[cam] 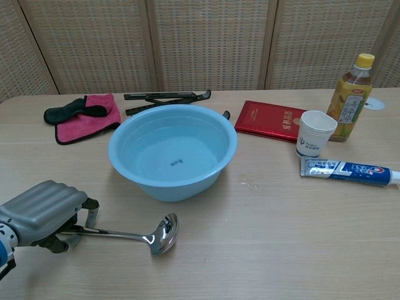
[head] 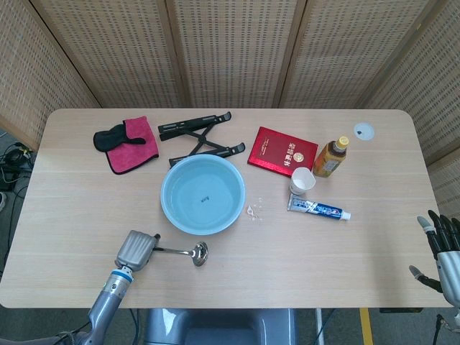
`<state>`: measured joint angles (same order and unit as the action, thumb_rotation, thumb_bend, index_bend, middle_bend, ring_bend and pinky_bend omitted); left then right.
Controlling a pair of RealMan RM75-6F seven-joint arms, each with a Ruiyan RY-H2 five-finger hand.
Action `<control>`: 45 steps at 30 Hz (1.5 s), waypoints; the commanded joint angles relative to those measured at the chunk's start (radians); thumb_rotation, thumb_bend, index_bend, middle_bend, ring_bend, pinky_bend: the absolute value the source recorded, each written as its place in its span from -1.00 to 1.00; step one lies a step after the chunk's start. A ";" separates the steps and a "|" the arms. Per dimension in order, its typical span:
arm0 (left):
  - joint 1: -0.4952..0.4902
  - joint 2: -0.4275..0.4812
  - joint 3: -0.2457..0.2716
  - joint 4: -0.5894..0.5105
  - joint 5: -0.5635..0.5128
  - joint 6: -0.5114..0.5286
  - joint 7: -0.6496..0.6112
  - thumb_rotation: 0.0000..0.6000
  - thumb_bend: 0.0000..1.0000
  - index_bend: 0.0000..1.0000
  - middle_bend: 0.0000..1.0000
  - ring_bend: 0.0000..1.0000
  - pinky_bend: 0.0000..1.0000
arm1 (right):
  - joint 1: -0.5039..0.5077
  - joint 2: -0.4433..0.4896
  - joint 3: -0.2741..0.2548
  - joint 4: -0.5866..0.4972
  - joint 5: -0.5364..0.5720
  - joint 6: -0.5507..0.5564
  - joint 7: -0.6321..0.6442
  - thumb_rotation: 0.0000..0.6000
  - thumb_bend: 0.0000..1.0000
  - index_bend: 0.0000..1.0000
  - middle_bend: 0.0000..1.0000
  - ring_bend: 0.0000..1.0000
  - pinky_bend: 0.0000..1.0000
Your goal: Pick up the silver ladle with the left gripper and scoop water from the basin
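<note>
My left hand (cam: 42, 215) sits near the bench's front-left edge, fingers clamped on the silver ladle (cam: 134, 235) handle; bowl just short of the basin (cam: 172, 152). Right hand (head: 440, 248) hangs off the right edge, fingers spread.

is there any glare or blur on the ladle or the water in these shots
Chest view: the ladle is sharp, its bowl mirroring bright highlights; the basin water shows only soft sheen. Head view: even light, faint shadows, the ladle small but unblurred.
</note>
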<state>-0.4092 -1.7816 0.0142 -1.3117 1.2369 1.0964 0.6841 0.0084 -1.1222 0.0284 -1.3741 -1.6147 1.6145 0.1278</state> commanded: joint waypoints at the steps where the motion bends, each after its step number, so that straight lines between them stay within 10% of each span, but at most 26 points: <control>1: 0.000 -0.001 -0.001 0.000 -0.003 -0.002 0.000 1.00 0.02 0.01 0.88 0.83 1.00 | 0.000 0.001 0.000 0.001 0.000 0.001 0.002 1.00 -1.00 -1.00 -1.00 -1.00 -1.00; 34: -0.039 0.291 -0.017 -0.359 0.106 0.028 -0.097 1.00 0.39 0.42 0.88 0.83 1.00 | 0.005 0.019 -0.002 -0.065 -0.016 0.005 -0.048 1.00 -1.00 -1.00 -1.00 -1.00 -1.00; 45: -0.114 0.369 -0.129 -0.490 0.021 0.000 -0.049 1.00 0.39 0.42 0.88 0.82 1.00 | 0.004 0.027 0.001 -0.084 -0.012 0.007 -0.057 1.00 -1.00 -1.00 -1.00 -1.00 -1.00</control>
<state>-0.5009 -1.4296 -0.0869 -1.7779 1.2889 1.1090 0.6113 0.0123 -1.0949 0.0297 -1.4583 -1.6265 1.6211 0.0711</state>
